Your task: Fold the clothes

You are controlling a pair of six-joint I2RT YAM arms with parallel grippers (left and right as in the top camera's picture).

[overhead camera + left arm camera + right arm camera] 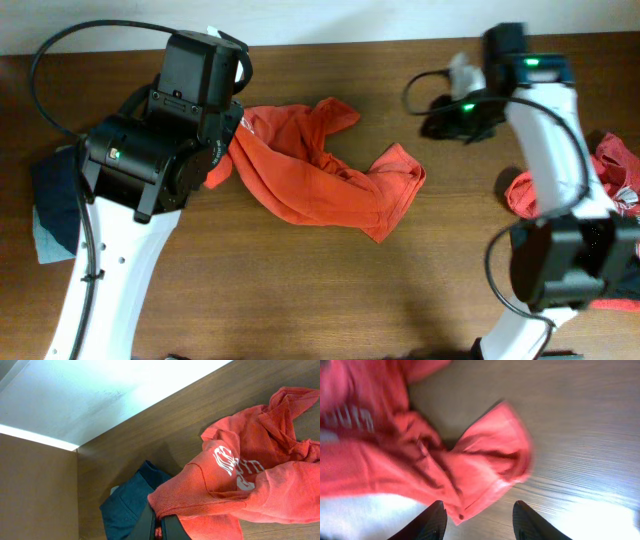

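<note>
1. A brown wooden table (330,290) takes up nearly everything in sight, with a pale wall running along its far edge.
2. The left arm (120,260), white with a bulky black joint, rises from the near left and leans toward the far side. The right arm (545,140), built the same way, stands at the right of the table.
3. An orange-red short-sleeved T-shirt with white printed lettering (320,175) lies crumpled in the middle of the table. It stretches from under the left arm out to the right, and its right end curls toward the near side.
4. A heap of red clothes (612,165) sits at the right edge, partly covered by the right arm. The right wrist view shows white lettering on the T-shirt.
5. A dark navy garment (55,195) is bunched at the left edge, just beside the T-shirt's left end.
6. A pale grey-green piece (48,243) peeks out on the near side of the navy garment.
7. The left gripper (161,527) is clenched on a fold at the T-shirt's left end, with fabric bunched between its fingers. From above it is hidden under the arm.
8. The right gripper (480,520) is released, its fingers standing apart over bare wood at the edge of the T-shirt. A corner of red cloth lies between them, just beside one finger, and nothing is pinched.
</note>
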